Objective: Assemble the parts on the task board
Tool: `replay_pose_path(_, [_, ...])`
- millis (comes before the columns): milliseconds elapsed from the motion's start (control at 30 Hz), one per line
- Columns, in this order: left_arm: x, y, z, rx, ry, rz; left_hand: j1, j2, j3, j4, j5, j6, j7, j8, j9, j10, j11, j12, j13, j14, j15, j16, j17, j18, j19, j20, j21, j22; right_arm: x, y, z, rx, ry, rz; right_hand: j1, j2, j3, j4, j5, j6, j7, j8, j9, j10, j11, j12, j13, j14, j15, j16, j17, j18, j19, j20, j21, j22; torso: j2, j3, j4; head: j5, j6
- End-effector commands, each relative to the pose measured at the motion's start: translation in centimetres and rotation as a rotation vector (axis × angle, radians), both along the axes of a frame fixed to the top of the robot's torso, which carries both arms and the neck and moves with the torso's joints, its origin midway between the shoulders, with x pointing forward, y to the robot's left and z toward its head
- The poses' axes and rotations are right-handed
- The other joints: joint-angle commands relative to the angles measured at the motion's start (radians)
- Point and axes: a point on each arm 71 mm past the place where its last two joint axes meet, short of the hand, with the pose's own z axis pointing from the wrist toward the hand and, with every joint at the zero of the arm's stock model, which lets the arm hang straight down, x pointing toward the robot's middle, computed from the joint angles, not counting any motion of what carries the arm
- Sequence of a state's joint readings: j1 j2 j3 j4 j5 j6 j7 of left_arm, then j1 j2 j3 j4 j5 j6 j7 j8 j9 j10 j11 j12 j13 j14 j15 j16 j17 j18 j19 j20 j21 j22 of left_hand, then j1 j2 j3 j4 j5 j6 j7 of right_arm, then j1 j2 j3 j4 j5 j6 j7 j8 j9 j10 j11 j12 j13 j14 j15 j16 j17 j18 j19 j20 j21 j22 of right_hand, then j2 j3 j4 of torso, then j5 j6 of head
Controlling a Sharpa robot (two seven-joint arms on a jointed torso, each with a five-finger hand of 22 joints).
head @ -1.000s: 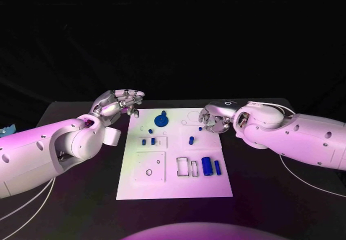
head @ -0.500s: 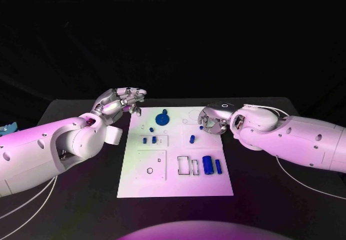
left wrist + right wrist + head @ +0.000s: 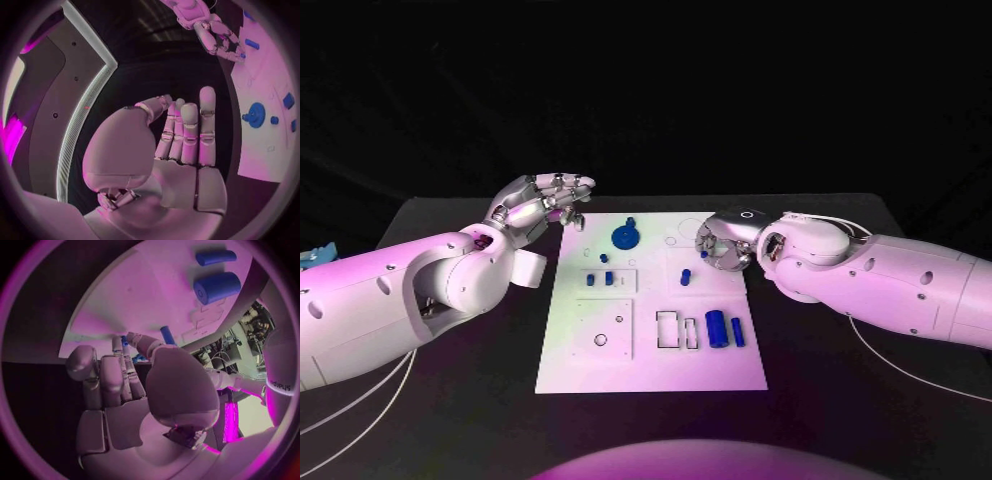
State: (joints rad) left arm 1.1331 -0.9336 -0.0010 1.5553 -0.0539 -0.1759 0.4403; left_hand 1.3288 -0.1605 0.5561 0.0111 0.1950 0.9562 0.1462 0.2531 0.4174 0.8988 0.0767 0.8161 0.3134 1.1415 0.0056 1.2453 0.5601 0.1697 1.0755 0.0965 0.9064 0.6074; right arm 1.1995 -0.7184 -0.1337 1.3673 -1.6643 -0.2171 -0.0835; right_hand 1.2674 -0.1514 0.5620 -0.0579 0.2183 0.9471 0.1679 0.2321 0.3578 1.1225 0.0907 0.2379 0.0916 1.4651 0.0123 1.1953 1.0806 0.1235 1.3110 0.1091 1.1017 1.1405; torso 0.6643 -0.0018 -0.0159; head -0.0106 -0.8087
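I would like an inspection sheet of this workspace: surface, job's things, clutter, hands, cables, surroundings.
Surface: black table, a bare part.
Job's things: white task board in the middle; blue parts on it, among them a round disc at its far end and a thick cylinder nearer.
Clutter: nothing seen.
Hands: left hand off the board's far left corner, holding nothing; right hand over the right edge, grasp unclear.
Cables: thin white cables under the arms.
Surroundings: dark.

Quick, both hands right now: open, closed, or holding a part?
Left hand: open, fingers extended together, holding nothing, beside the white task board.
Right hand: fingers curled over the board's far right edge; whether it holds anything cannot be told.
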Motion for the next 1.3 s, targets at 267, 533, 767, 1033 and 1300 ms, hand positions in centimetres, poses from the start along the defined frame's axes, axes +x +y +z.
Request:
replay_pose_path(267, [-0.06,-0.21,0.06,-0.014,0.0,-0.022,-0.007,0.001,0.002,0.003,0.004,-0.005,0.0,-0.001,0.002,-0.009,-0.003,-0.004,-0.002,-0.001,0.0,0.008,0.007,0.014,0.002,0.004,-0.004,-0.001,-0.34,0.29,-0.76,-0.016,0.012,0.009,0.012,0.005,0.005,-0.004,0.0,0.023,-0.009,0.015,0.011,0.029,-0.008,0.014,0.013,0.026,-0.012,0.032,0.028,-0.017,0.022,-0.005,0.042,0.038,0.0,-0.0003,0.0006,0.008,-0.009])
replay_pose_path(533, [-0.02,-0.19,0.01,-0.01,0.004,-0.023,-0.007,0.001,0.002,0.003,0.004,-0.006,0.0,-0.001,0.004,-0.01,-0.002,-0.005,-0.003,0.003,0.001,0.011,0.016,0.014,0.003,0.004,-0.004,-0.001,-0.2,0.1,-0.96,-0.042,-0.001,-0.015,0.021,0.017,0.011,-0.011,-0.029,0.028,-0.013,0.021,0.019,0.034,-0.012,0.018,0.024,0.028,-0.016,0.05,0.038,-0.021,0.03,-0.009,0.064,0.061,0.0,-0.001,-0.0016,0.006,-0.01])
replay_pose_path(767, [0.0,-0.16,-0.02,-0.006,0.005,-0.021,-0.006,0.001,0.002,0.002,0.004,-0.008,0.001,-0.001,0.006,-0.013,-0.001,-0.008,-0.004,0.003,0.001,0.012,0.014,0.014,0.004,0.004,-0.003,-0.001,-0.18,0.32,-1.0,-0.06,-0.029,-0.017,0.022,0.017,0.013,-0.013,-0.034,0.026,-0.012,0.02,0.02,0.033,-0.012,0.017,0.025,0.027,-0.016,0.05,0.037,-0.022,0.03,-0.009,0.066,0.063,0.0,-0.0008,-0.0003,0.003,-0.011])
replay_pose_path(1033, [0.06,-0.06,-0.06,-0.003,0.007,-0.016,-0.007,0.001,0.002,0.002,0.003,-0.011,0.002,-0.001,0.011,-0.021,0.001,-0.016,-0.008,0.001,0.003,0.013,0.013,0.014,0.005,0.006,-0.003,0.0,-0.29,0.56,-1.2,-0.07,-0.032,-0.015,0.025,0.017,0.016,-0.016,-0.037,0.027,-0.013,0.021,0.022,0.034,-0.012,0.018,0.027,0.028,-0.016,0.055,0.042,-0.024,0.036,-0.01,0.078,0.075,-0.001,-0.0011,0.0001,0.003,-0.013])
replay_pose_path(1300, [0.06,-0.01,-0.09,0.0,0.01,-0.015,-0.007,0.001,0.002,0.002,0.003,-0.013,0.003,-0.001,0.014,-0.024,0.002,-0.019,-0.01,-0.001,0.004,0.013,0.011,0.014,0.005,0.006,-0.004,0.0,-0.39,0.69,-1.39,-0.096,-0.042,-0.012,0.032,0.009,0.018,-0.027,-0.04,0.027,-0.013,0.021,0.025,0.036,-0.013,0.019,0.032,0.028,-0.017,0.061,0.045,-0.025,0.038,-0.01,0.085,0.082,0.0,-0.0014,-0.0008,0.001,-0.015])
